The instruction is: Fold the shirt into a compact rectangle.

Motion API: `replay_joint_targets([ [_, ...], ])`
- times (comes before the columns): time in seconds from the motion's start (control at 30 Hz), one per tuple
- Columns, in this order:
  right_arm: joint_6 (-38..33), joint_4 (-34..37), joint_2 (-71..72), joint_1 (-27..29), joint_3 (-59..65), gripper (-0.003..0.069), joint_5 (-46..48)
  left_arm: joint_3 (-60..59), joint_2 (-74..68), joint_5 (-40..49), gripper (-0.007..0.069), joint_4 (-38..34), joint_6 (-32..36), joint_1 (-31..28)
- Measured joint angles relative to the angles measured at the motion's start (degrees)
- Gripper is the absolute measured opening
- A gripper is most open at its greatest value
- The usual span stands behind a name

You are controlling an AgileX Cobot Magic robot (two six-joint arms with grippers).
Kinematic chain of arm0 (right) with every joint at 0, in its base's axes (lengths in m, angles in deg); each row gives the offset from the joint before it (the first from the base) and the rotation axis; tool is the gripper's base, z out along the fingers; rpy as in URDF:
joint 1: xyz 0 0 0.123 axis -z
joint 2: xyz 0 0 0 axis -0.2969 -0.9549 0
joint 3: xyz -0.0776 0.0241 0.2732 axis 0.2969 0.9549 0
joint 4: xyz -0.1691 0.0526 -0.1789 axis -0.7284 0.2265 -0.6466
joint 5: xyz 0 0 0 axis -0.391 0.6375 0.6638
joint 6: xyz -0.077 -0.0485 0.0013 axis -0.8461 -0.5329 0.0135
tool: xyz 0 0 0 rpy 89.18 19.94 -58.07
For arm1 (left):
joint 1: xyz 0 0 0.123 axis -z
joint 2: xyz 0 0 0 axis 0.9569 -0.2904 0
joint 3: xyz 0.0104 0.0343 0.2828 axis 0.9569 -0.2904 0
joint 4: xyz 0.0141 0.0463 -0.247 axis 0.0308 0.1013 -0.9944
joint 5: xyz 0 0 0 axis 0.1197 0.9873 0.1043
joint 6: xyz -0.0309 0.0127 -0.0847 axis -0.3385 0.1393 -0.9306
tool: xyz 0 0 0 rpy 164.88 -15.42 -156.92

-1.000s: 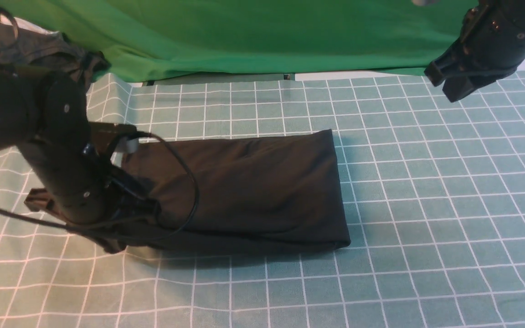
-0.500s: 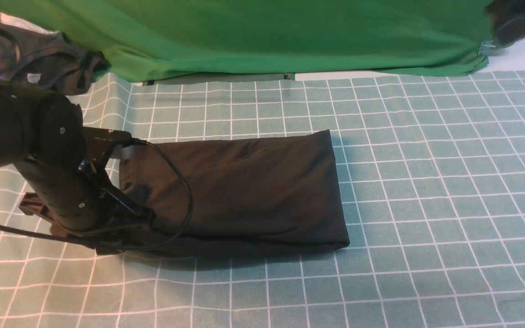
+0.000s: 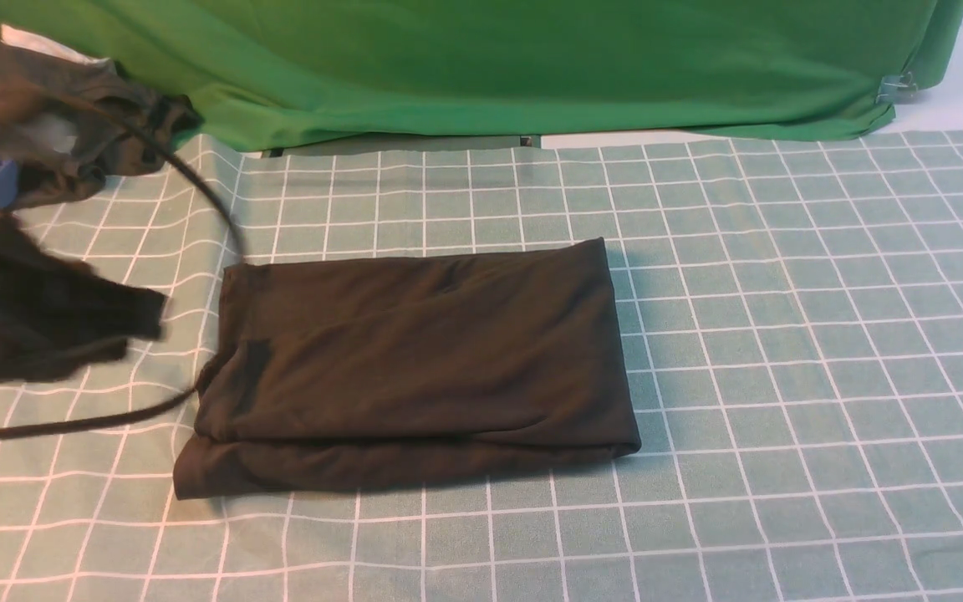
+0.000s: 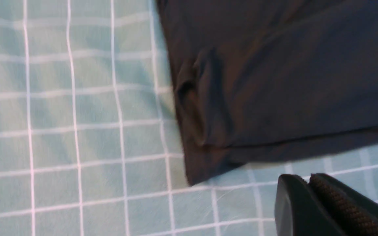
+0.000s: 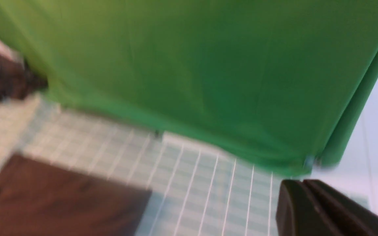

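The black shirt point(image 3: 415, 359) lies folded into a flat rectangle in the middle of the checked tablecloth point(image 3: 782, 334), with a layered fold along its near edge. Nothing touches it. My left gripper point(image 3: 143, 313) is a dark blur to the left of the shirt, clear of the cloth. In the left wrist view its jaws point(image 4: 308, 177) are shut and empty, just off the shirt's corner point(image 4: 195, 170). My right arm is out of the front view. The right wrist view shows the right gripper point(image 5: 302, 182) shut and empty, far from the shirt point(image 5: 61, 203).
A big green cloth point(image 3: 481, 67) hangs along the back edge, clipped at its right corner point(image 3: 895, 84). A dark grey garment point(image 3: 72, 142) is bunched at the back left. My left arm's cable point(image 3: 72, 422) trails over the tablecloth beside the shirt's left end.
My left gripper has let go of the shirt's left end and pulled back to the left. The right arm has left the front view. The shirt's left end now lies flat.
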Motion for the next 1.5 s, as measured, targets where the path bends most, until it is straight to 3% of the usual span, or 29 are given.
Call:
replay_joint_targets([
  [0.07, 0.00, 0.00, 2.70, 0.00, 2.55, 0.0019, -2.26, 0.00, 3.90, 0.06, 0.0011, -0.56, 0.07, 0.00],
  [0.17, 1.19, -0.27, 14.96, 0.00, 15.95, 0.0019, -12.39, -0.64, 16.78, 0.38, 0.0010, -3.04, 0.25, 0.00],
  [0.23, 1.90, -0.39, 24.07, 0.00, 26.62, 0.0019, -22.61, -2.14, 25.53, -0.14, 0.0010, -4.07, 0.32, 0.00],
  [0.3, 2.64, -0.39, 28.53, 0.00, 31.00, 0.0019, -26.87, -3.70, 29.80, -1.37, 0.0010, -4.25, 0.41, 0.00],
  [0.33, 3.09, -0.39, 34.81, 0.00, 39.16, 0.0019, -35.78, -5.89, 35.40, -3.53, 0.0011, -3.91, 0.41, 0.00],
  [0.6, 3.15, -0.45, 46.59, 0.00, 56.81, 0.0042, -58.64, -17.86, 45.68, -12.27, 0.0011, -3.99, 0.41, 0.00],
  [0.97, 3.15, -0.45, 46.59, 0.00, 57.88, 0.0125, -61.03, -24.73, 43.03, -23.40, 0.0011, -5.45, 0.41, 0.00],
  [1.5, 3.15, -0.45, 46.59, 0.02, 58.09, 0.0161, -61.03, -24.73, 43.03, -23.94, 0.0011, -5.55, 0.41, 0.00],
])
